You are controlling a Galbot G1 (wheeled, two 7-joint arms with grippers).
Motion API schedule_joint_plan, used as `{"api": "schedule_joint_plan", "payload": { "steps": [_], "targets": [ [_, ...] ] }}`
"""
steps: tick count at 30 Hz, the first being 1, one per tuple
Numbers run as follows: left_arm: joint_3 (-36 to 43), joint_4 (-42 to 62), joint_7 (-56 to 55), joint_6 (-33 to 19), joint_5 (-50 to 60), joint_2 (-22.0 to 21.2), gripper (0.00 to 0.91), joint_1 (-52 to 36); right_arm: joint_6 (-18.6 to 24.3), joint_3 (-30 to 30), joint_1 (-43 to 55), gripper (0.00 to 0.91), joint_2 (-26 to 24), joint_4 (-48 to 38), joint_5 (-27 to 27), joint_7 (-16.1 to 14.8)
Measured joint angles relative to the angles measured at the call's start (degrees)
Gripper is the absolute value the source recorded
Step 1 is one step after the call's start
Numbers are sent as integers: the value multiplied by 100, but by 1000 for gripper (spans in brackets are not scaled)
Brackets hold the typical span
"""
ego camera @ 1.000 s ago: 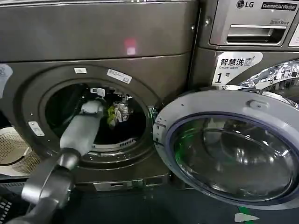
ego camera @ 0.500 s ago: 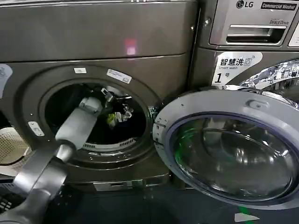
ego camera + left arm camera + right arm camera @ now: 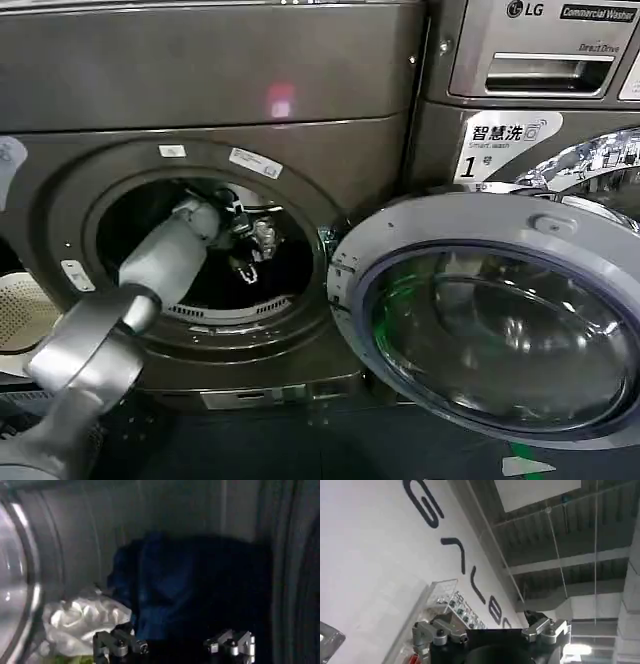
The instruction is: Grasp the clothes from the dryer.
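"LG", "Commercial Washer" on washer [image 3: 530,60], "1" on sticker [image 3: 505,143]

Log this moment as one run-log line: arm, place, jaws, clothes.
left gripper | inside dryer drum, close to clothes | jaws open, nothing between them | clothes lying in drum, not yet grasped | right gripper jaws open, facing wall and ceiling

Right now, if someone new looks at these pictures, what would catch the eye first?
First, the left arm reaching through the round porthole of the dryer, its left end effector deep in the drum. Next, the clothes: in the left wrist view a dark navy piece fills the drum, with a pale white piece beside it, just ahead of the open fingers. The big glass door hangs open at the right.
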Motion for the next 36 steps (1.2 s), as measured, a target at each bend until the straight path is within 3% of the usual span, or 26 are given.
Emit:
{"api": "schedule_joint_plan", "payload": {
  "steps": [14, 33, 35, 36],
  "targets": [
    [461, 5, 384, 425, 541, -322, 907, -56, 20, -127, 113, 907, -4, -28, -132, -15],
    [634, 106, 450, 378, 675, -432, 899, 217, 33, -359, 239, 907, 137, 142, -237, -28],
    [637, 126, 451, 354, 683, -439, 774, 246, 36, -375, 244, 907, 151, 148, -244, -30],
    [639, 140, 453, 341, 686, -446, 603, 264, 37, -379, 244, 907, 151, 148, -247, -32]
  ]
}}
